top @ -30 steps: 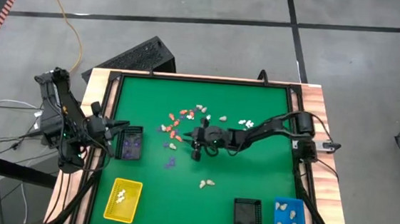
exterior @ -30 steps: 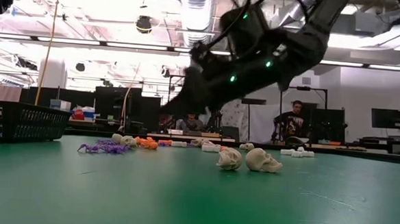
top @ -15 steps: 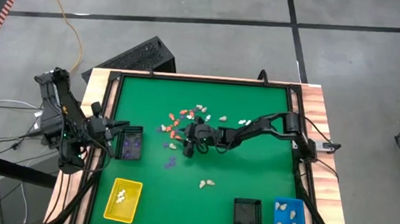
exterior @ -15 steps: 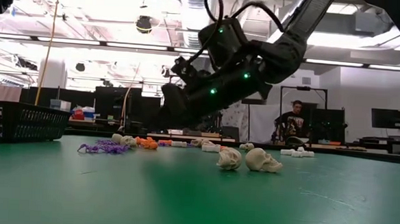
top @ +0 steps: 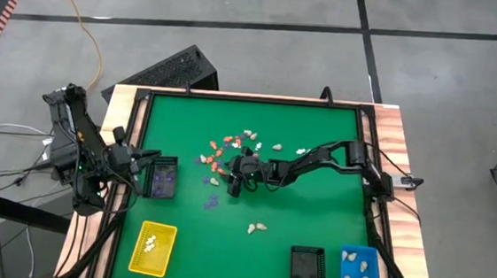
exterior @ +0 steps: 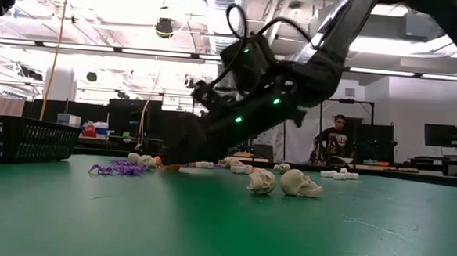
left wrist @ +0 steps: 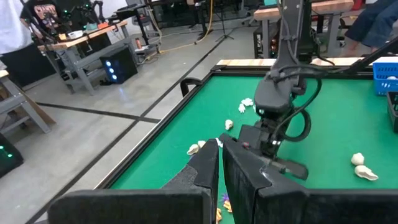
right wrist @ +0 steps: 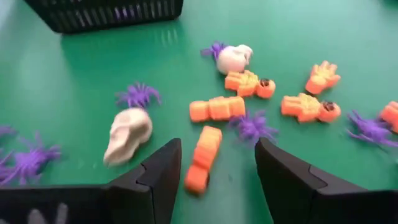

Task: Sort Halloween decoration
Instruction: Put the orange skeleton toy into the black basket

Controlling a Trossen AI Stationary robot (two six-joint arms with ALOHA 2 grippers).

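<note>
High view: two cream skulls (top: pixel 257 228) (touching)

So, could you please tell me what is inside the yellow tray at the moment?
The yellow tray holds a few small white figurines lying on its floor. Nothing covers it, though their exact shapes are too small to make out.

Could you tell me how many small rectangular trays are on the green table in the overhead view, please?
4: a dark tray holding purple pieces at the left edge, a yellow plastic tray front left, a black tray and a blue tray front right. None seems hidden.
</note>
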